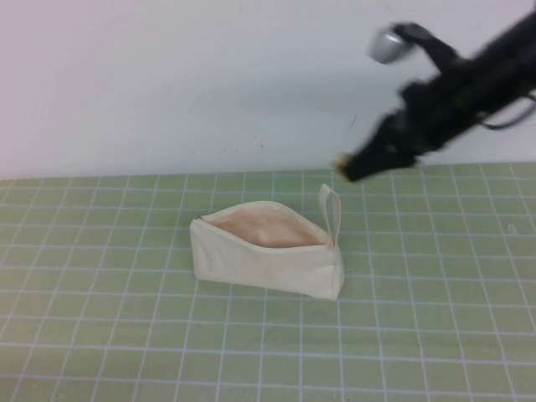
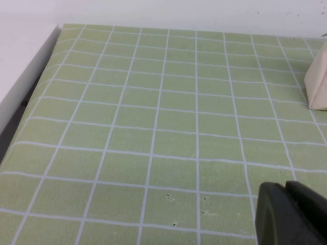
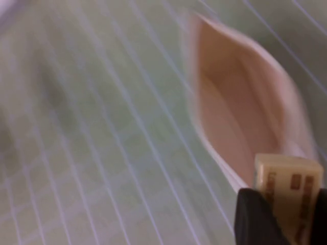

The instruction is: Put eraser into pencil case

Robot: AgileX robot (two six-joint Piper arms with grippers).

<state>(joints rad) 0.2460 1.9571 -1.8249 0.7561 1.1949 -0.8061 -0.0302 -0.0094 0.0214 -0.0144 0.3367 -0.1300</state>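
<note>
The cream-white pencil case (image 1: 266, 258) lies open on the green grid mat, its peach lining (image 1: 264, 228) showing and its loop strap (image 1: 330, 209) at the right end. My right gripper (image 1: 350, 170) hangs in the air above and to the right of the strap, shut on the pale yellow eraser (image 3: 288, 191). In the right wrist view the eraser sits between the black fingers (image 3: 255, 219) with the case's open mouth (image 3: 240, 107) beyond it. My left gripper (image 2: 294, 214) shows only in the left wrist view, shut and empty over the mat, with a corner of the case (image 2: 319, 87) far off.
The green grid mat (image 1: 126, 318) covers the table, with a white wall (image 1: 167, 84) behind it. In the left wrist view the mat's edge (image 2: 30, 97) meets a white border.
</note>
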